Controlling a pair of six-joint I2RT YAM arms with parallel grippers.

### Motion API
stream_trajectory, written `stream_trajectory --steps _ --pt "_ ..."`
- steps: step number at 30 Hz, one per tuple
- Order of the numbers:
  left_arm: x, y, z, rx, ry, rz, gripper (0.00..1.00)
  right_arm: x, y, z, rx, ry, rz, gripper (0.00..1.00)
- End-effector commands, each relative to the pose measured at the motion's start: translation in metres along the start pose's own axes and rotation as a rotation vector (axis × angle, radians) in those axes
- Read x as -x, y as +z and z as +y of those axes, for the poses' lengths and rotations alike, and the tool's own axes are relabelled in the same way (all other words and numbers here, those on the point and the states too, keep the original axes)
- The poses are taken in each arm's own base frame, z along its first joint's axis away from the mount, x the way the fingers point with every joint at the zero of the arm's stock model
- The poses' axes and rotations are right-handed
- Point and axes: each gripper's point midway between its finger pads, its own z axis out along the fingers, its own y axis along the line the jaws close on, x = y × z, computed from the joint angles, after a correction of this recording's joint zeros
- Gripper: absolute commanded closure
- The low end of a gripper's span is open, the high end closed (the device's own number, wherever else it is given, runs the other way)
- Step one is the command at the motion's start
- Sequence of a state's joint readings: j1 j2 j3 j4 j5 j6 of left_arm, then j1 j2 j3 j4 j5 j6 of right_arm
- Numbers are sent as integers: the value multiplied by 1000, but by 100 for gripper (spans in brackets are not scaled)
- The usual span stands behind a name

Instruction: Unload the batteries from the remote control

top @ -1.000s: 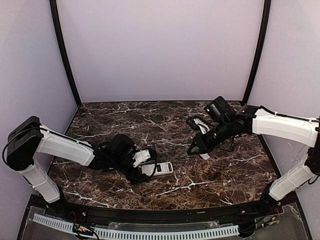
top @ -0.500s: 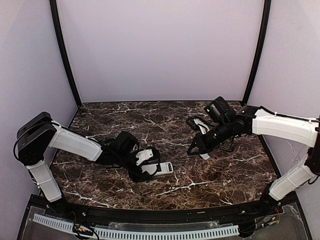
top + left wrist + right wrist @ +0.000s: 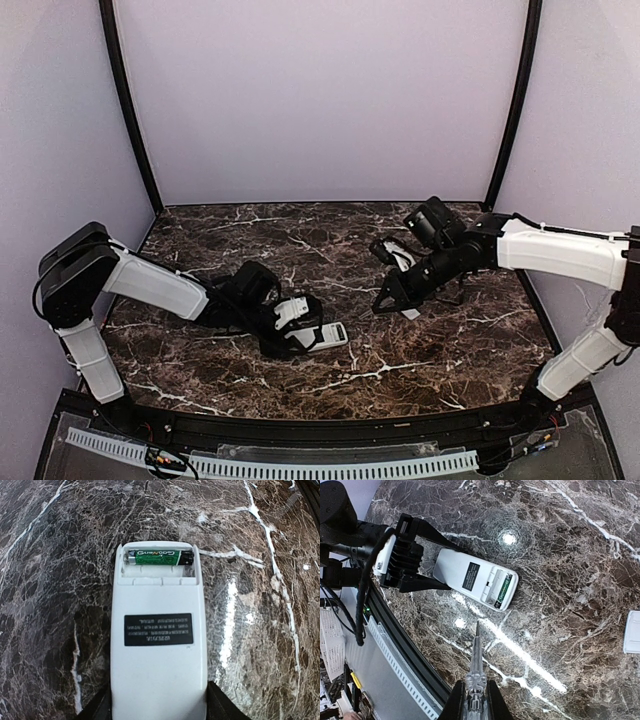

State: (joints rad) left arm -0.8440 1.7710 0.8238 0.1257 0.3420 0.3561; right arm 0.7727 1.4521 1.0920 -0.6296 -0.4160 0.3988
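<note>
"Where is the remote control now?"

"On the table, toward 6 o'clock, back side up. One green battery lies in the open hole at the end that points to 3 o'clock."

"Is the left gripper holding it?"

"Its jaws sit on both sides of the other end. They squeeze it."

"And the right gripper?"

"Pinched tight on a thin pointy tool, up at 2 o'clock from the remote."

"What's next?"

"I think the tip must come down and gently poke that battery out."
</note>
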Motion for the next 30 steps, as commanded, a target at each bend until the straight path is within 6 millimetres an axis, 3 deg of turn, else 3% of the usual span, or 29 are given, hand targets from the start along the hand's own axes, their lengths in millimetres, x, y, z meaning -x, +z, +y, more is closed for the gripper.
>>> stream_trajectory --steps 1,11,23,30 --pt "-2 -8 -9 -31 -15 25 60 10 1 2 8 -20 1 100" --pt "10 -33 -18 43 16 54 69 15 -2 6 0 -57 31 100" --pt "9 -41 -29 86 -19 65 82 16 -13 22 24 -110 21 100" --pt "9 -44 -30 103 -43 72 97 17 -8 31 -18 -148 35 100"
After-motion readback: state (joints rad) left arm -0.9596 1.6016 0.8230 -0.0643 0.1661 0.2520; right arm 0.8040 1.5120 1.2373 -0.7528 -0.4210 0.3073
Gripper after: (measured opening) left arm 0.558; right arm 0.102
